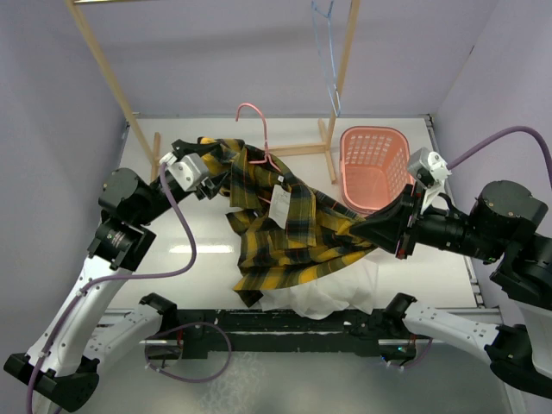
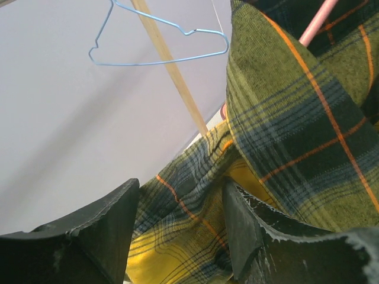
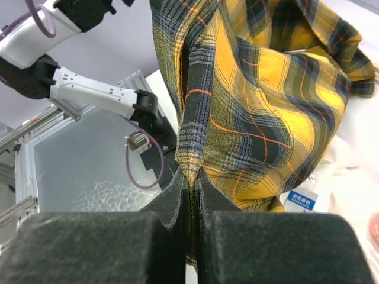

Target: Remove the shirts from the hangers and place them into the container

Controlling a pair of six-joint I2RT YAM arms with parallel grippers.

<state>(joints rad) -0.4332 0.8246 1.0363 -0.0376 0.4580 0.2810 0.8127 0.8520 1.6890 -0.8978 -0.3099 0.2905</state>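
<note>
Yellow-and-black plaid shirt, white shirt, pink hanger, blue hanger — salmon-pink lattice basket

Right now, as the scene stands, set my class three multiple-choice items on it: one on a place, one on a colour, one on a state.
1. The white shirt lies:
A under the plaid shirt
B in a drawer
C on a chair

2. The hanger in the plaid shirt is:
A green
B pink
C black

3. The right gripper is:
A open and empty
B shut on a sock
C shut on the plaid shirt

Answers:
1 A, white cloth shows beneath the plaid hem.
2 B, its pink hook sticks out past the collar.
3 C, plaid cloth is pinched in it.
</note>
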